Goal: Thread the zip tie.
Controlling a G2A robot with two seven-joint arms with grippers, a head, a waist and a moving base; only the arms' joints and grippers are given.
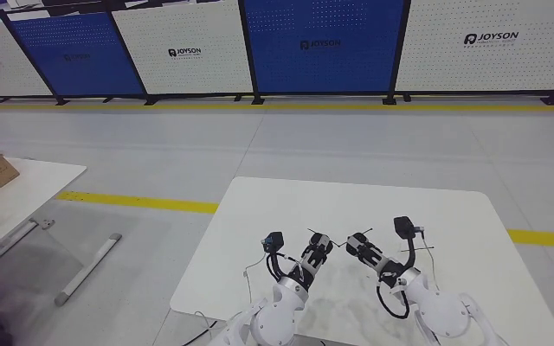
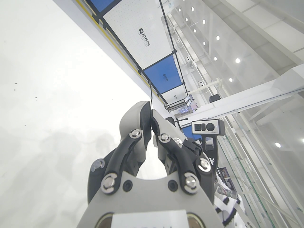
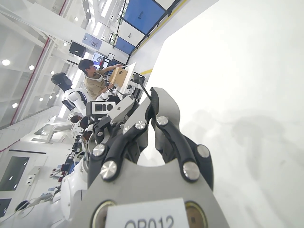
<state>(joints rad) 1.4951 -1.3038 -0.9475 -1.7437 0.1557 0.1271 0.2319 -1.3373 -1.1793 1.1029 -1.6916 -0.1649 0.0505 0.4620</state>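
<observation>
Both grippers hover close together over the near part of the white table. My left gripper is shut on a thin black zip tie, whose strap sticks out past the fingertips. My right gripper is shut on the zip tie too, and here the strap ends in a small square head. In the top view the left gripper and the right gripper face each other a short gap apart. I cannot tell whether it is one tie or two.
The table's far half is bare. A second white table with a cardboard box stands off to the left. Blue and white panels line the back beyond a yellow floor stripe.
</observation>
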